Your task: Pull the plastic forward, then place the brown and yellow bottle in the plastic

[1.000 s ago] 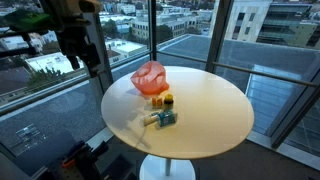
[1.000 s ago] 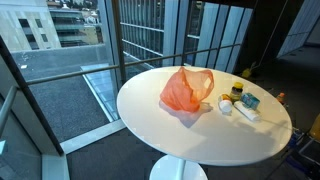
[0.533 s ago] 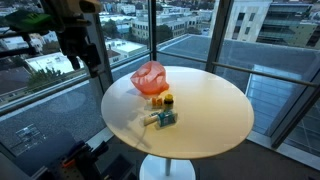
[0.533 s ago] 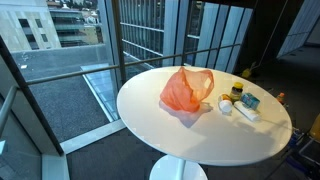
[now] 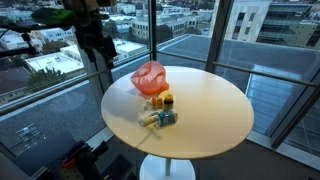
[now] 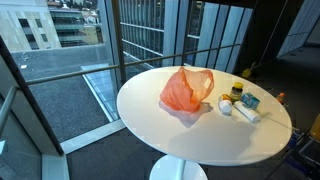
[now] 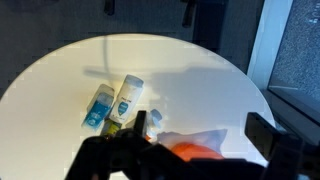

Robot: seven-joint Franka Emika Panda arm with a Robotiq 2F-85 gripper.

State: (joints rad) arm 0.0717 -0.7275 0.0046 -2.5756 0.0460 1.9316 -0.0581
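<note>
Gripper [image 7: 198,140] fingers spread, holding nothing, well apart from orange plastic bag [image 6: 186,90]. Brown and yellow bottle [image 6: 237,93] upright, near the bag.

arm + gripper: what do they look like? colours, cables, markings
Arm reads dark, almost a silhouette, with bulky rounded links. Gripper is black in the wrist view, with two blocky fingers. No cables or markings can be made out at this size.
</note>
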